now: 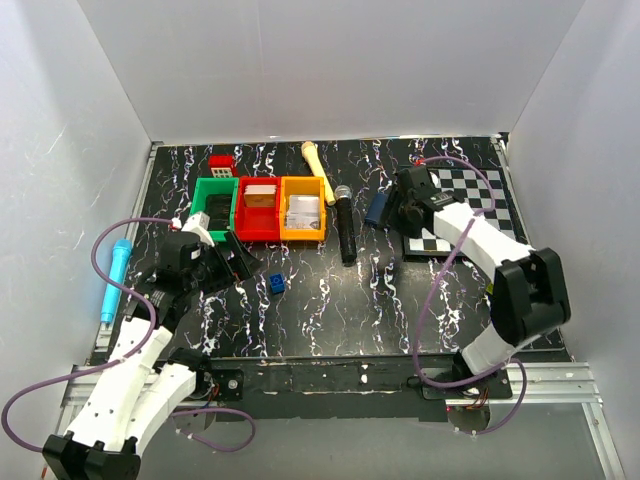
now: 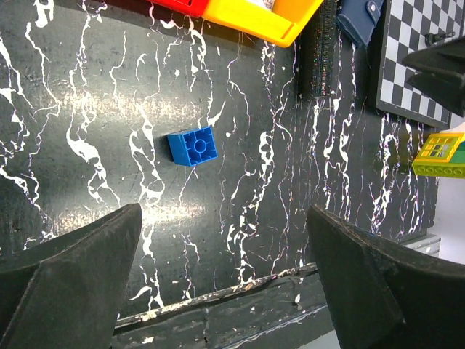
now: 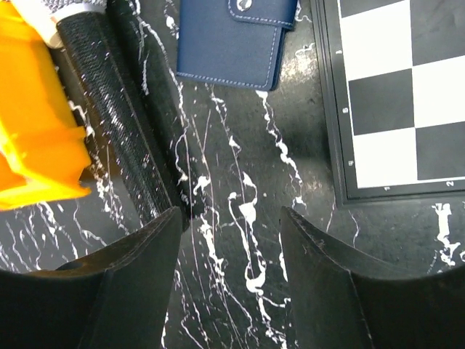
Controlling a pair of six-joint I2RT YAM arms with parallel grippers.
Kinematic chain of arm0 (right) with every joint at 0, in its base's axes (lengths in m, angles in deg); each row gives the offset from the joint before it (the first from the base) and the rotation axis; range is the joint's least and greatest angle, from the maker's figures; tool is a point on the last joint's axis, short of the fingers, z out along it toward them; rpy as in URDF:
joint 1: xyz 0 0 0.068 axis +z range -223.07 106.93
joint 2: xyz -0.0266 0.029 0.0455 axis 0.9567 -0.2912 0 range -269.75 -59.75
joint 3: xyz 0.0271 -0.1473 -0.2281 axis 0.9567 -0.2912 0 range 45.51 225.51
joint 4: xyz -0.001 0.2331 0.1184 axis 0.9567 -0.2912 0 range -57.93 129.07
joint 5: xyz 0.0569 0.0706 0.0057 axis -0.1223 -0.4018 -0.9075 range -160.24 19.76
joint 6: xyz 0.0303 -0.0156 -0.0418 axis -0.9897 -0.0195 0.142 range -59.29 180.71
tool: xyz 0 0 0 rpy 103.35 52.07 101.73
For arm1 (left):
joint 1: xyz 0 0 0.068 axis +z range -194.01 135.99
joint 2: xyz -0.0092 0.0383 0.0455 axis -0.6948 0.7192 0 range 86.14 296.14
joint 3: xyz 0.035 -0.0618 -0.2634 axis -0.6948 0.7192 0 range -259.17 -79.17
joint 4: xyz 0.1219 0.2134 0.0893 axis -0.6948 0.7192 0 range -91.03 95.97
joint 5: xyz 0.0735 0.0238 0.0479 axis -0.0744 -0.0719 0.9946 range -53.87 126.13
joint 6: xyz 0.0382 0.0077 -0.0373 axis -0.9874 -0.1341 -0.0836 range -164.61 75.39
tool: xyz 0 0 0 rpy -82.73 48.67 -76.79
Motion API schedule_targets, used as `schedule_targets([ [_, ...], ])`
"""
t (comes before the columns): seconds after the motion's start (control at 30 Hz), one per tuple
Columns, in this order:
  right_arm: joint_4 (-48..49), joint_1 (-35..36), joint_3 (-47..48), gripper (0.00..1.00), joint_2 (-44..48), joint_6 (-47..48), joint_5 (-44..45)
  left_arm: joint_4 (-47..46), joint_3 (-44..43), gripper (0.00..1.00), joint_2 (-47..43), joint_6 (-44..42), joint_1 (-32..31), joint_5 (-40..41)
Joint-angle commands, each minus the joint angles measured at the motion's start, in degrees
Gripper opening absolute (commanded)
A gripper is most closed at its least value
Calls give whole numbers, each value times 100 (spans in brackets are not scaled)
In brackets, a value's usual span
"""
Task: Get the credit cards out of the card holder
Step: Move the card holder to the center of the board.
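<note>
No words or numbers can be read anywhere here. In the right wrist view, the chessboard [image 3: 336, 109] has tiny pale marks on its dark rim. Some sit along the left side and some along the bottom, next to the squares. They are too small and blurry to read. The card holder [image 3: 232, 40] shows a plain blue face with pale stitching, and no name can be read on it.
</note>
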Motion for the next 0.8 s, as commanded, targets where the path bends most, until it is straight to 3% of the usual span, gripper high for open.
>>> schedule_targets([
  [0.0,62,-100,685,64,-581,-271,243,71,53,98,-34,47,-18,64],
  [0.53,-1194,-408,3366,67,-2980,178,613,-60,106,98,378,47,-18,64],
  [0.77,-1301,-522,3745,65,-3306,292,516,-96,132,98,537,91,-18,90],
])
